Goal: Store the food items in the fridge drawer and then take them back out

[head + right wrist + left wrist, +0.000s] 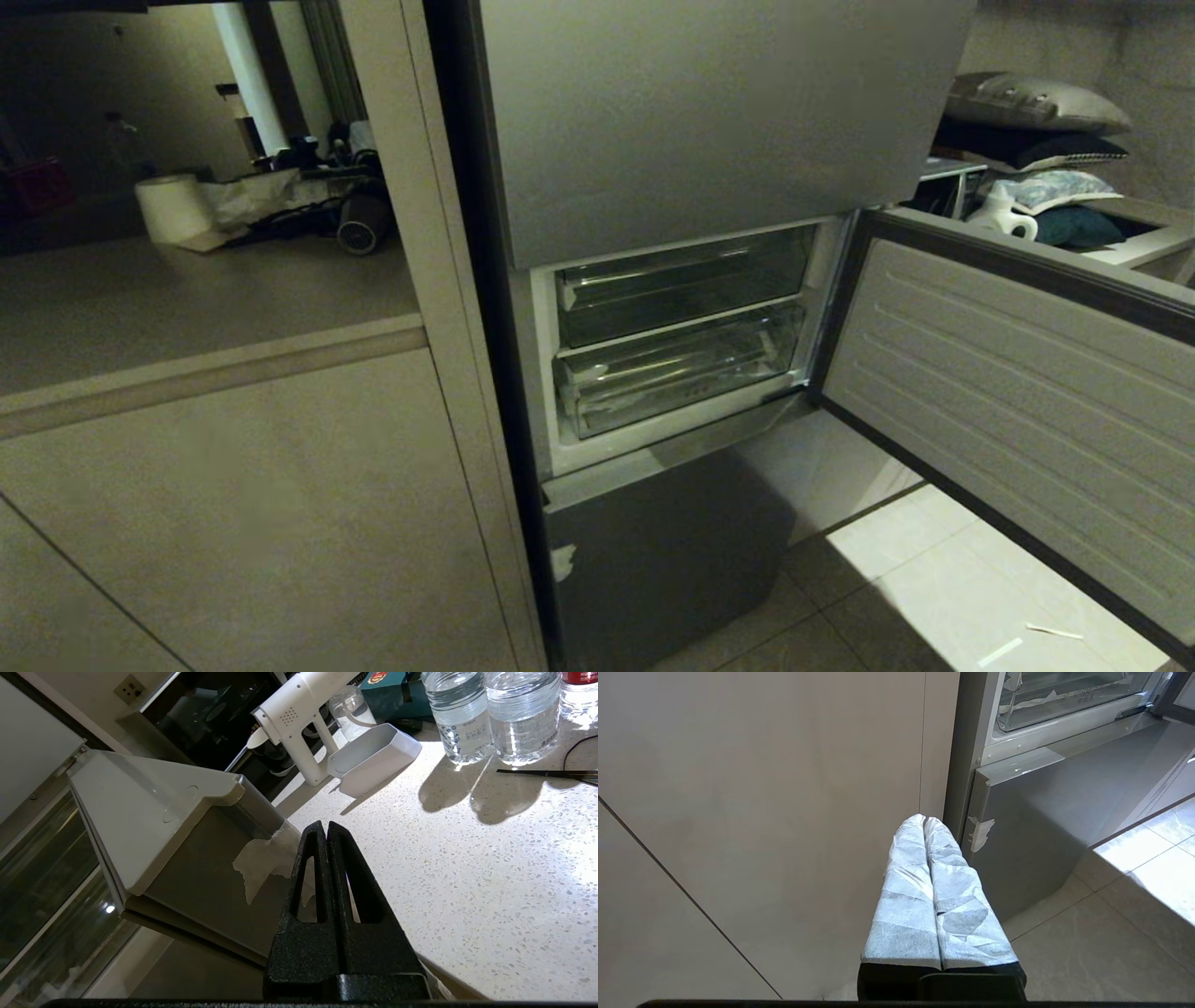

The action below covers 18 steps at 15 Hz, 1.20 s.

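- Clear plastic is forming the fridge drawer (677, 373), which is being seen pushed in, lowest of the two bins in the open middle compartment; white tape scraps are showing on its front in the left wrist view.
- No food item is being made out in any view; whether one is lying inside the drawer cannot be told.
- Grey steel fridge door (1018, 411) is being held swung wide open on the right.
- Left gripper (924, 820), its fingers wrapped in white paper, is being kept pressed together and empty, low beside the lower grey door panel (1031, 849).
- Right gripper (325, 826), black, is being kept pressed together, holding nothing, over the speckled white countertop (490, 882) by the door's top corner.
- Clear water bottles (490, 714) and a white handheld device (303, 718) are being seen standing on that countertop.
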### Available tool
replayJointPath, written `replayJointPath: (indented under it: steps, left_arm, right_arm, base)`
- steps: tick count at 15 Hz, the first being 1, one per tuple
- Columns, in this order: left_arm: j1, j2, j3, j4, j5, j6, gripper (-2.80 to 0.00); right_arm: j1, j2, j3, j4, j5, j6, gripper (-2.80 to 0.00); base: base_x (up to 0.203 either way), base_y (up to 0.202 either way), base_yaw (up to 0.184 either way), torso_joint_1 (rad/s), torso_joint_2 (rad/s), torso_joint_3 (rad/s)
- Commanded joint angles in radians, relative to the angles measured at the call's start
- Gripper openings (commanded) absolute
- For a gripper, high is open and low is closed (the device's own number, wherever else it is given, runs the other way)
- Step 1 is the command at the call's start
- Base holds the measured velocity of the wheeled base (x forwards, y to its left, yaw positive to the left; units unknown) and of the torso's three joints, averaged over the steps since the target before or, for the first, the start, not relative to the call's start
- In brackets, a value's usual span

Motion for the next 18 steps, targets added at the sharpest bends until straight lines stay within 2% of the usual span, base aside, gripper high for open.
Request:
replayJointPath:
  steps: [1,10,18]
  left_arm:
    - [0.0,0.001,0.0,0.0,0.001,0.0,-2.8]
    - [0.0,0.001,-0.001,0.0,0.001,0.0,-2.8]
    - [0.0,0.001,0.0,0.0,0.001,0.0,-2.8]
  right_arm:
    - [0.007,0.003,0.0,-0.005,0.007,0.003,-2.8]
    - [0.012,-0.078,0.051,0.078,0.026,0.0,-2.8]
    - [0.013,-0.288,0.242,0.078,0.026,-0.004,-2.8]
  base:
    - [0.0,0.0,0.0,0.0,0.0,0.0]
    - [0.0,0.0,0.0,0.0,0.0,0.0]
    - [0.0,0.0,0.0,0.0,0.0,0.0]
